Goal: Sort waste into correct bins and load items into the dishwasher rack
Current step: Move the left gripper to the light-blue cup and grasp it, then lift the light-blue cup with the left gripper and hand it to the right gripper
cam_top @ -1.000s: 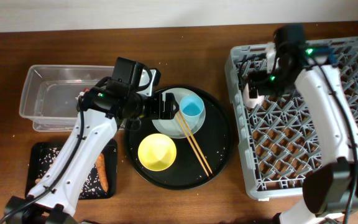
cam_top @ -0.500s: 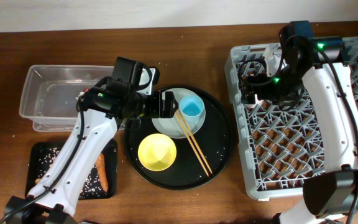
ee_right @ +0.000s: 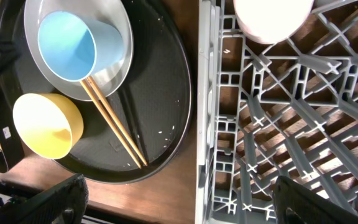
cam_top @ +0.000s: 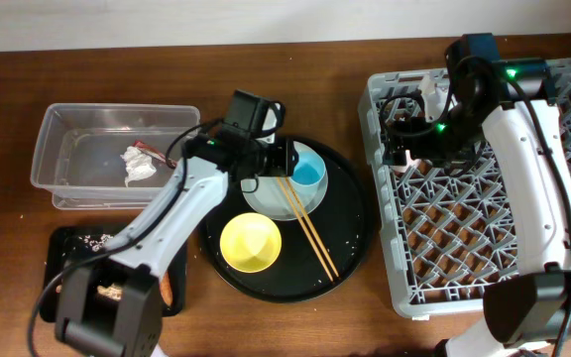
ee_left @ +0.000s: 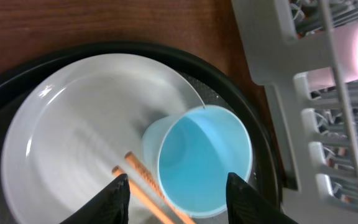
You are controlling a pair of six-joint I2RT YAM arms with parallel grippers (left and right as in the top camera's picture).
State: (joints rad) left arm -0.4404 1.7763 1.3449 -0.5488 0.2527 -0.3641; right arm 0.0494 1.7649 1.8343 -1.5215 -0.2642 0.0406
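Observation:
The small blue cup (ee_left: 204,162) lies tilted on the pale plate (ee_left: 73,124), and the chopsticks (ee_left: 148,180) rest against it. My left gripper (ee_left: 179,202) straddles the cup, partly closed, with a gap and the chopstick ends on its left side. In the overhead view the left gripper (cam_top: 284,164) hangs over the cup (cam_top: 306,174). My right gripper (ee_right: 188,205) stands wide open and empty above the dishwasher rack's (cam_top: 494,198) left edge. The pink cup (ee_right: 272,18) sits in the rack. The yellow bowl (cam_top: 251,243) stands beside the chopsticks (cam_top: 310,228).
The plate, bowl and cup sit on a large round black tray (cam_top: 350,233). A clear tub (cam_top: 67,124) at the far left holds a crumpled tissue (cam_top: 139,164) and a red wrapper (cam_top: 149,149). A shallow black tray (cam_top: 62,248) below it holds scraps and an orange piece (cam_top: 165,288).
My left arm has moved slightly right from over the plate's left side to the blue cup, and its jaws have narrowed. The right gripper has drawn back from the pink cup in the rack.

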